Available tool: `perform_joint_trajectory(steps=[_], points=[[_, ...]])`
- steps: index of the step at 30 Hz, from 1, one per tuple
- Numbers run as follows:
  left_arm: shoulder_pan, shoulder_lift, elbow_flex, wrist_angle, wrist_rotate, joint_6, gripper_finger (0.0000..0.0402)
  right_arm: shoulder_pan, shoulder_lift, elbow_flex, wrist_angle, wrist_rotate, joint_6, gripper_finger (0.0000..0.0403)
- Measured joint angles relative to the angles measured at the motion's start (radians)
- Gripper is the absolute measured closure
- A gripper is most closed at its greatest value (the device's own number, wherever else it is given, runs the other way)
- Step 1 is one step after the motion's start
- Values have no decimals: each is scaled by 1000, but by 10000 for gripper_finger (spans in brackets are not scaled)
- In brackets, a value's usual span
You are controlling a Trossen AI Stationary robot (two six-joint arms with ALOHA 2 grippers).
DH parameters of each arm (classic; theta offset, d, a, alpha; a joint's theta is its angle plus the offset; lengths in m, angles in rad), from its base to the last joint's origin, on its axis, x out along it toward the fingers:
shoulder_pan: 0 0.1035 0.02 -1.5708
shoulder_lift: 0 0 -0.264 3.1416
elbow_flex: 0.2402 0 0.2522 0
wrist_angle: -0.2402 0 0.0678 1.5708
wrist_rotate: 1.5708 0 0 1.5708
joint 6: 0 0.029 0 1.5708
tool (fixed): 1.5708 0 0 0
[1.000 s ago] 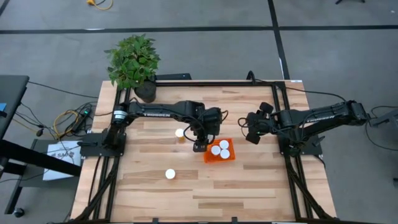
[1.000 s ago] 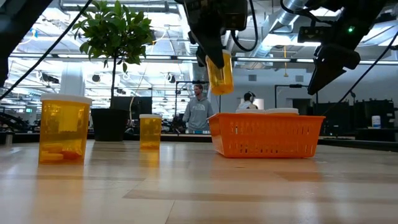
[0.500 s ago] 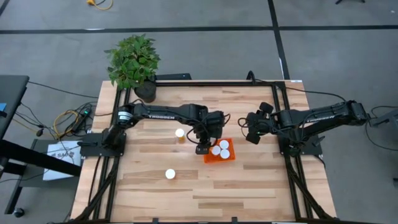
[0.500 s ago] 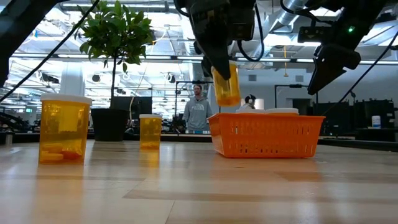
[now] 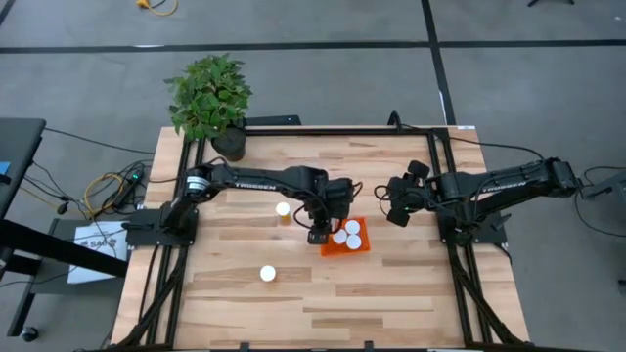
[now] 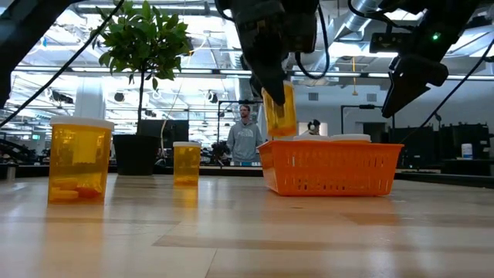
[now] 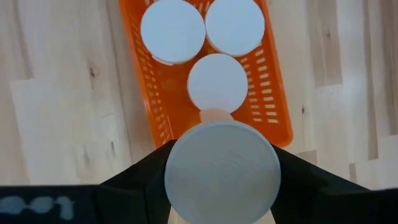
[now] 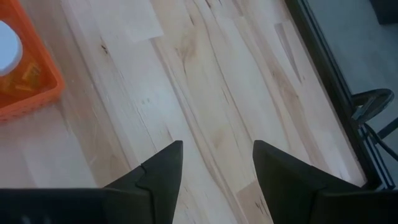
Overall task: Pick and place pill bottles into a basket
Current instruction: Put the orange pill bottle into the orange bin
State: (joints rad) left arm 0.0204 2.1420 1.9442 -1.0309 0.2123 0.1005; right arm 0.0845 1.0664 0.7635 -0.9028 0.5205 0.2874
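Holding 1 pill bottle (image 6: 279,108) over basket (image 6: 330,167), seemingly.

basket (image 8: 25,81) cut off at frame edge, held bottle (image 7: 222,172) body hidden beneath its cap

A: Is there free room inside the small bright orange perforated plastic basket (image 7: 261,106)?
B: Little. Three white round caps (image 7: 217,82) fill the far part; only the near end is free.
A: Around it?
B: The wooden surface (image 5: 391,293) is bare.

table (image 5: 391,293): light wood planks | on it: orange basket (image 5: 343,246); two pill bottles (image 5: 267,274); potted plant (image 5: 209,99)
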Motion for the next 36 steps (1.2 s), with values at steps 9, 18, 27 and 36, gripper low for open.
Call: perform_joint_trajectory(steps=[9,18,27,36], points=[[0,34,-1,15,71,-1,207,0,0,0,2,0,0,214],[1,38,-1,31,64,25,206,0,0,0,1,-1,0,214],[2,38,-1,32,9,67,197,0,0,0,1,-1,0,214],[15,38,-1,47,8,154,196,0,0,0,0,-1,-1,214]])
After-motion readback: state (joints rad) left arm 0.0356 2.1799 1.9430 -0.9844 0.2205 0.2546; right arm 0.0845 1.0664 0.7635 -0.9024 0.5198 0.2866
